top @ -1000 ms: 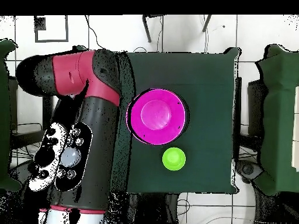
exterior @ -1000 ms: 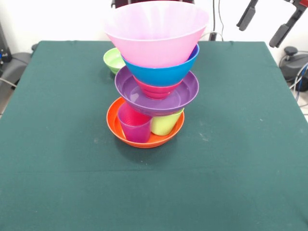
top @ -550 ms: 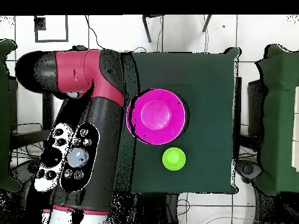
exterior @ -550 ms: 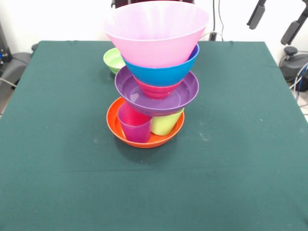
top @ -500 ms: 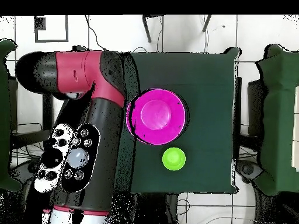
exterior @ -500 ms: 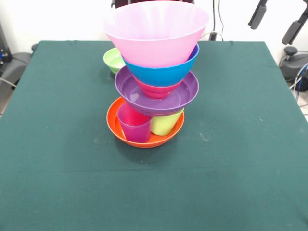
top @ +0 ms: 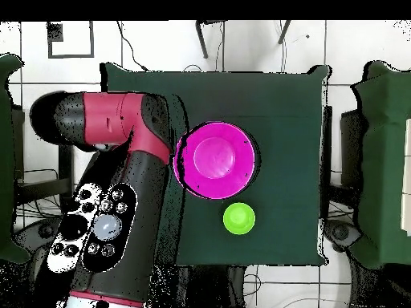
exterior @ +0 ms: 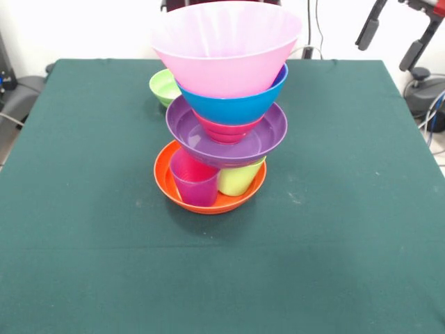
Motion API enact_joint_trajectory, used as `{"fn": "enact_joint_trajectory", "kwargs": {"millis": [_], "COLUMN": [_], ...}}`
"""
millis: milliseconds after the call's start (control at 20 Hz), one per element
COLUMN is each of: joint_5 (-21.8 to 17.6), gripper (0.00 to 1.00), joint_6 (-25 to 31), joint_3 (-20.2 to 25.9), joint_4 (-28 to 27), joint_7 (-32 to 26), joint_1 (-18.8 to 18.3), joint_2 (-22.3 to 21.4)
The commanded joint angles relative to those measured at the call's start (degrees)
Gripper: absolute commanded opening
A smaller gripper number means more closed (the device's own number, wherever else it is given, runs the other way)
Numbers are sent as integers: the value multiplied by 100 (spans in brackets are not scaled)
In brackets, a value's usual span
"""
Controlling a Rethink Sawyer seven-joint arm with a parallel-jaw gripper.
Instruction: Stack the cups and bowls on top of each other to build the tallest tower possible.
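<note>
While stacked, five bowls [exterior: 226,45], two cups [exterior: 195,182]

My tower [exterior: 224,104] is all glossy, smooth plastic, the pink bowl [exterior: 226,45] slightly translucent. Matt green cloth covers the table [exterior: 90,243] edge to edge. My arm [top: 128,192] looks hard, shiny plastic.

A dark green cloth covers the tabletop [exterior: 334,229], which spreads below and to the left of the hand [exterior: 393,38] in the front view. Black cables [exterior: 316,28] hang against the white wall left of the hand. Dark equipment [exterior: 424,94] sits just beneath the hand, off the tabletop's edge.
</note>
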Motion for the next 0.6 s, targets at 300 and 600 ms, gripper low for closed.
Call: {"fn": "enact_joint_trajectory", "kwargs": {"millis": [300,600], "joint_5": [-20,-36], "gripper": [100,100], "joint_6": [-1164,-1475], "joint_3": [444,459], "joint_4": [1717,2006], "joint_7": [978,924], "joint_1": [226,287], "joint_2": [-46,-13]}}
